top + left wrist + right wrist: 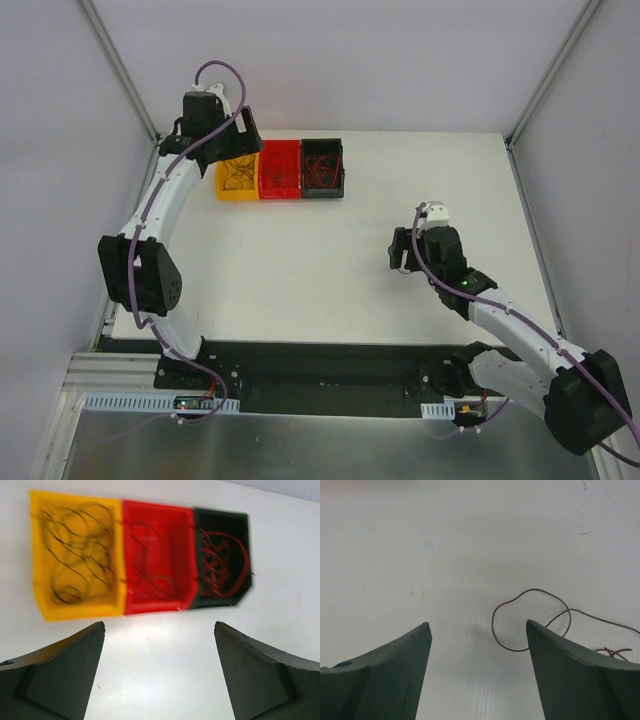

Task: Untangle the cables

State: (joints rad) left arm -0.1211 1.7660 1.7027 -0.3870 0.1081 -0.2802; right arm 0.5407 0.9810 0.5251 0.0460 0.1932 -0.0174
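Nearest, well apart from the row of bins (280, 194) and to its near right, the right gripper (477, 625) hovers over the white table (420, 555), jaws spread wide and holding nothing. Just beside its right finger lies a loose, hair-thin brown cable (536, 590). It forms one open loop and its tail trails rightward out of the wrist view, so it runs roughly left to right. Farther off, the left gripper (159, 625) hangs near the row, also wide open and empty. In the row, the yellow bin (75, 611) holds curly black cables (75, 545), the red bin (157, 607) dark cables (150, 575), and the black bin (220, 600) red cables (220, 565), all loosely coiled.
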